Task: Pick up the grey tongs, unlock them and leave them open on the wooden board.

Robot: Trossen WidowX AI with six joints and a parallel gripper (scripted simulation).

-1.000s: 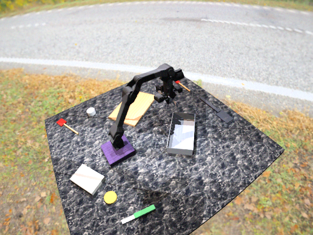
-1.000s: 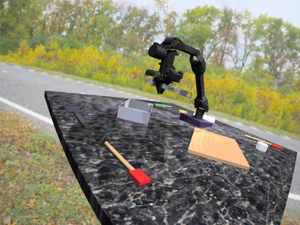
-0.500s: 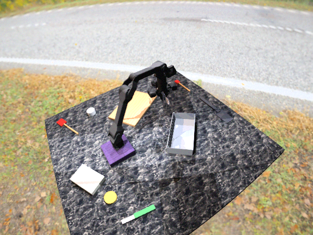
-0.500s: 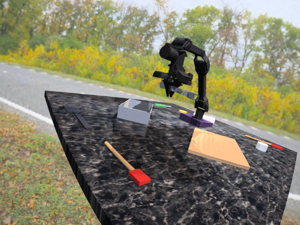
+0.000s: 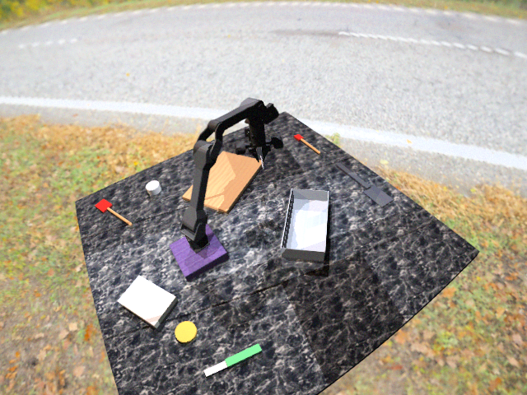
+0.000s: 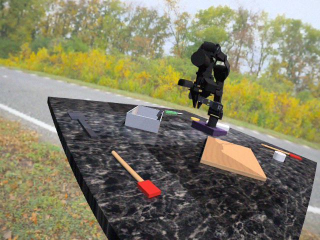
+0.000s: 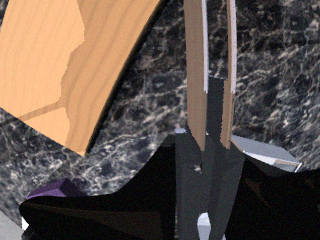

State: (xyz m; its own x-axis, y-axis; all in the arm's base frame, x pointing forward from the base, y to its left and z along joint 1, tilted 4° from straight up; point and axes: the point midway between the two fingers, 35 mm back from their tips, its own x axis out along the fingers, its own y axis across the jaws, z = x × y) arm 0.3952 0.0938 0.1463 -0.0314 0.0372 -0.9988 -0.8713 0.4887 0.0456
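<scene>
1. The end effector is clamping the grey tongs near their hinge, its fingers standing narrow on the two arms.
2. The tongs are hanging in the air off the desk, held above the far corner of the wooden board.
3. In the wrist view, the two tong arms are running close together and nearly parallel, reaching away from the end effector over the dark stone just beside the board's edge.
4. In the top view, the tips are pointing downward toward the board's corner, not touching it as far as can be told.
5. The roasting tin is sitting well apart from the board, with nothing lying across its rim.
6. The arm is arching up from its purple base and bending over the board.
</scene>
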